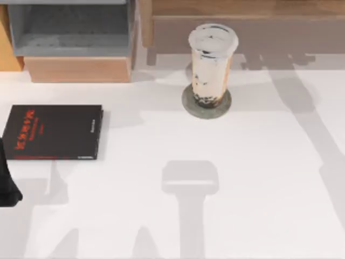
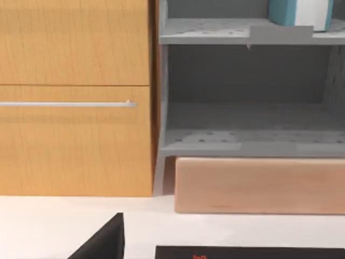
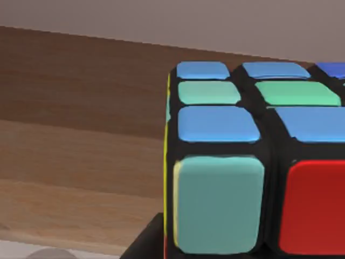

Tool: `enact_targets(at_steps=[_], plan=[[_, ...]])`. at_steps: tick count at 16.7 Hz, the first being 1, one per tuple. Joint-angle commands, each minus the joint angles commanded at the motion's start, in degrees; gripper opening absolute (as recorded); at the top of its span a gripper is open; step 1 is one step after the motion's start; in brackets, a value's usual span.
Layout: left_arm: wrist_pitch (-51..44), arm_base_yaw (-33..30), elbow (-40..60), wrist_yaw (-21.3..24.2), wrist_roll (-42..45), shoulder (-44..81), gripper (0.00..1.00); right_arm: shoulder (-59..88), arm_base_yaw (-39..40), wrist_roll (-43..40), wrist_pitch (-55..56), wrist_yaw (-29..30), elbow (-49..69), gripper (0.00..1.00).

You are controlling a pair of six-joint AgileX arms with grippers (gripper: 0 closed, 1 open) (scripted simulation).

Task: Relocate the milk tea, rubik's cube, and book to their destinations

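Starting at the table's left edge, the left gripper (image 1: 8, 186) is just a dark shape poking in, sitting below the black book (image 1: 54, 132) with red lettering, which lies flat with its long side running left-right. I honestly can't tell how its fingers are set.

From the left wrist view, the grey shelf unit (image 2: 248, 143) sits straight ahead, and a teal-blue box is already standing on the upper shelf, but the book is still on the table, so that one doesn't look done to me.

Moving toward the middle, the milk tea (image 1: 211, 65) stands upright on a round dark coaster (image 1: 207, 103), apart from both arms.

Over on the right, the right wrist view has the rubik's cube (image 3: 253, 162) right up against the camera, with a wooden board (image 3: 81, 135) behind it. It's probably held in the right gripper, but the fingers aren't clear enough to call. So the cube is the right arm's business, and whatever happens next hinges on it being that near.
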Motion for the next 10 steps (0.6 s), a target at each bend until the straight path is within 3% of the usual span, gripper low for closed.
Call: enact_targets(at_steps=[4,10], plan=[[0.0,0.0,0.0,0.0,0.0,0.0,1.0,-3.1,7.9,0.6,14.8,7.4,-2.6,0.0],[0.0,0.0,0.0,0.0,0.0,0.0,1.0,-1.9,10.8,-0.4,29.8,16.2,-5.9,0.0]])
